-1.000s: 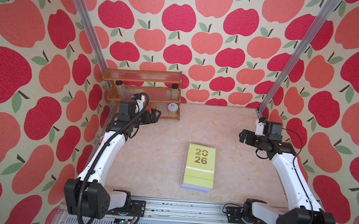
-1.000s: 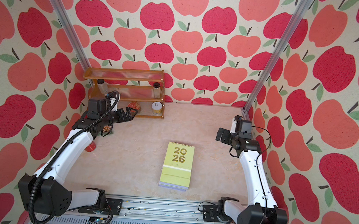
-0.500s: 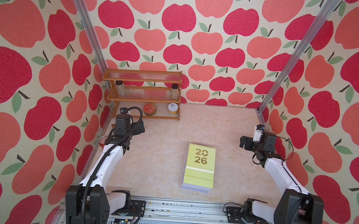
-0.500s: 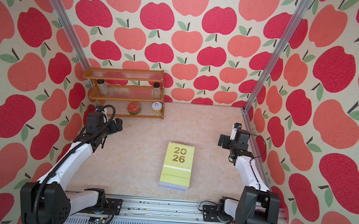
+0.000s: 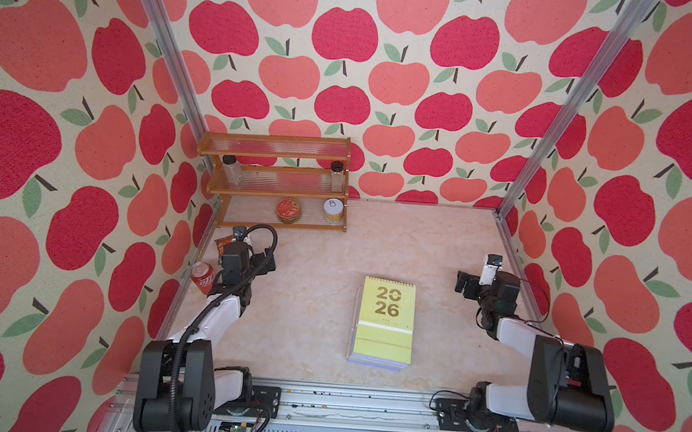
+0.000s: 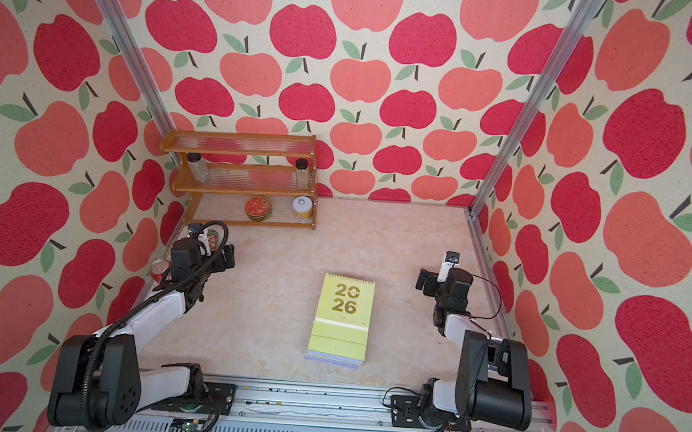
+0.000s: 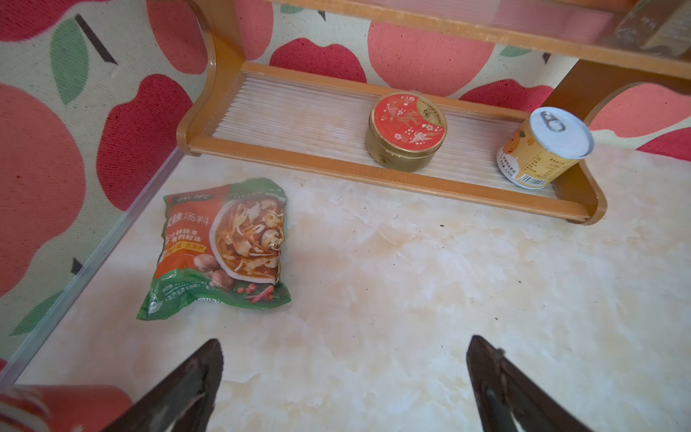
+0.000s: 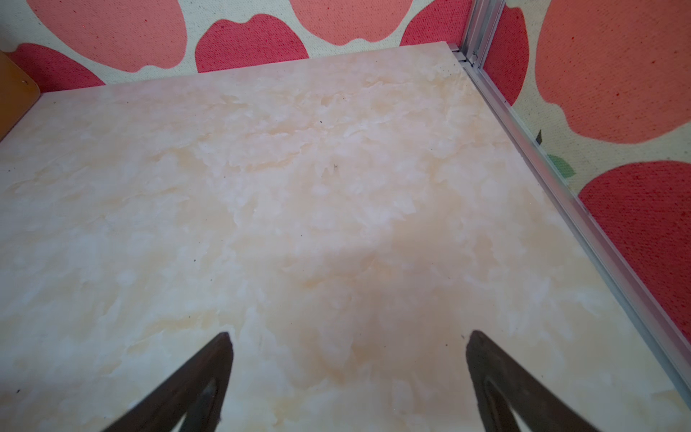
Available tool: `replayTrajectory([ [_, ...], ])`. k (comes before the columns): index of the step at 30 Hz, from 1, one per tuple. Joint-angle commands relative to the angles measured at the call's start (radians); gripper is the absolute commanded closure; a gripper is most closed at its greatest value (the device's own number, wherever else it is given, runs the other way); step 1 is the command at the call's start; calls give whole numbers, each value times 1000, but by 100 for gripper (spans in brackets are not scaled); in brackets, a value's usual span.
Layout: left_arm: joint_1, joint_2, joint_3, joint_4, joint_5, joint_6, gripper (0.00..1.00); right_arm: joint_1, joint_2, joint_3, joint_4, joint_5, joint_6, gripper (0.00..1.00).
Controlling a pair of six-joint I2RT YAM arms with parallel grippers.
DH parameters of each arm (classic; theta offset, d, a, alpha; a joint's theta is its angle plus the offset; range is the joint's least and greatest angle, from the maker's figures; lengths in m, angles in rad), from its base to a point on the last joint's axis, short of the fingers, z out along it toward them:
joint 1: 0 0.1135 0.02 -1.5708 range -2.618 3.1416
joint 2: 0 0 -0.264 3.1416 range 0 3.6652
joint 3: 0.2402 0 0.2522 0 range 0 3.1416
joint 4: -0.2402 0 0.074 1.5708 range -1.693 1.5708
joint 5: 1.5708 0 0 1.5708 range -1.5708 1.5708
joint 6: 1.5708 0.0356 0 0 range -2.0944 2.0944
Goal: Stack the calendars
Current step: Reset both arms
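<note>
Several calendars (image 5: 385,320) lie stacked in one pile near the middle of the table (image 5: 309,306), a yellow-green one on top with lilac edges beneath. Left gripper (image 7: 344,340), jaws spread, hangs near the soup packet (image 7: 220,247); right gripper (image 8: 348,333), likewise spread, near the table's right edge.

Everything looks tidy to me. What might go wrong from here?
1. The pile of flat spiral-bound calendars, yellow-green on top, is not quite flush: lilac edges peek out along its near end, so a nudge might slide it apart.
2. The left tool, open and empty, hangs close to the red drink can and the crinkled green-orange soup packet; a careless swing might hit the can.
</note>
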Motion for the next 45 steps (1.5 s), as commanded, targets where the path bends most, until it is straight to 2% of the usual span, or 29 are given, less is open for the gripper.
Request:
replayTrajectory([
  [1,10,54,-60,169,36,78,1,-1,13,-28,148,15,-11,1],
  [5,14,149,-100,321,54,120,1,2,82,-25,224,-14,-18,1],
  [6,13,153,-88,300,74,129,1,10,90,-10,209,-26,-32,1],
  [7,15,164,-90,325,99,138,0,27,90,10,164,-11,-46,1],
  [10,15,241,-97,409,139,154,1,76,143,9,212,28,-91,1],
  [13,41,291,-105,476,157,128,1,97,188,-30,326,36,-117,1],
  [16,61,307,-134,535,169,106,1,96,184,-22,303,43,-113,1],
  [45,53,309,-126,519,147,106,1,102,184,-23,307,45,-121,1],
])
